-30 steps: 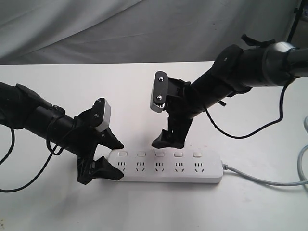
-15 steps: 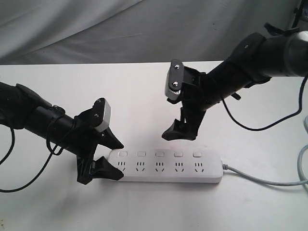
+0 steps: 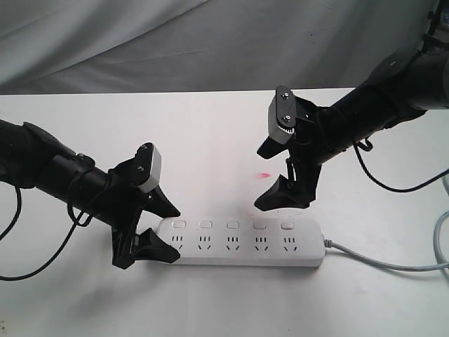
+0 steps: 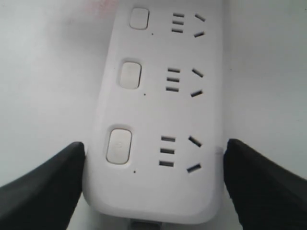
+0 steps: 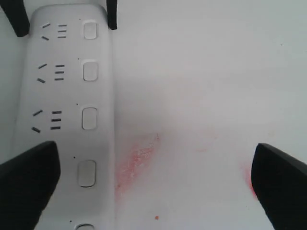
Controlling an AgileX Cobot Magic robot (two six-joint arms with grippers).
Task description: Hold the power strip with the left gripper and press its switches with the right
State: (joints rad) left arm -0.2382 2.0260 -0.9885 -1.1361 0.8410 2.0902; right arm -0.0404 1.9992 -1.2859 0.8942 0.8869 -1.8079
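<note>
Power strip (image 3: 245, 246) lies flat on the white surface (image 3: 210, 140), one end pinched between the left gripper's (image 3: 168, 233) fingers (image 4: 43, 182). Behind it the right gripper (image 5: 153, 160) hangs empty, spread wide over bare surface. Press like that and you may miss the switches (image 3: 232, 225) or swing the free end. Count one strip, five switches, two grippers.
</note>
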